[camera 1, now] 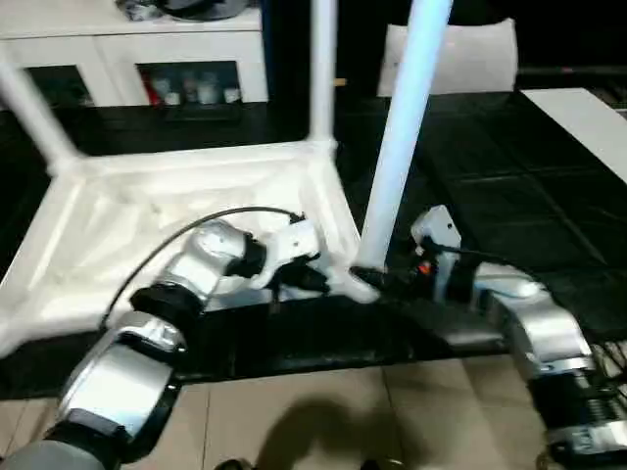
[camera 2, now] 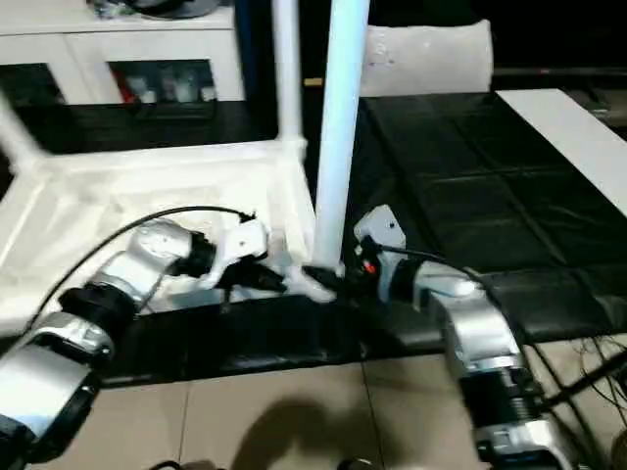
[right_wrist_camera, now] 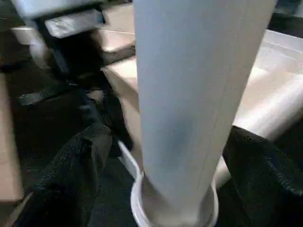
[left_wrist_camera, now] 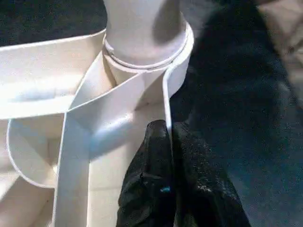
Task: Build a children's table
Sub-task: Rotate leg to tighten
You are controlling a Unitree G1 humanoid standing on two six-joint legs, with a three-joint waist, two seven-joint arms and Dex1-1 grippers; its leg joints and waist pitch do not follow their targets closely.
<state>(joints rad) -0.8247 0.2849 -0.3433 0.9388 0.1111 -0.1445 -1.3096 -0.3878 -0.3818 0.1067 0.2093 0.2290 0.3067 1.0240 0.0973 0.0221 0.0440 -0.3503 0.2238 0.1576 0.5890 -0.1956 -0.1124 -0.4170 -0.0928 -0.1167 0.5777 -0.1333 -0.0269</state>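
Note:
The children's table top (camera 1: pixel 147 211) lies upside down on a black surface, ribbed side up. Two legs stand in its far corners, one tilted at the far left (camera 1: pixel 29 108) and one upright at the far right (camera 1: pixel 323 69). A third leg (camera 1: pixel 397 147) stands in the near right corner socket (left_wrist_camera: pixel 147 61). My left gripper (left_wrist_camera: pixel 168 127) is shut on the top's thin rim wall right beside that socket. My right gripper (right_wrist_camera: pixel 175 156) is open, with one black finger (right_wrist_camera: pixel 80 161) on each side of the leg's base and a gap showing beside the leg.
A white cabinet (camera 1: pixel 127 59) with shelves stands behind the table top. A flat white panel (camera 1: pixel 588 117) lies at the far right on the black surface. Beige floor tiles (camera 1: pixel 323 411) run along the near edge, and cables (camera 2: pixel 588 372) hang at the right.

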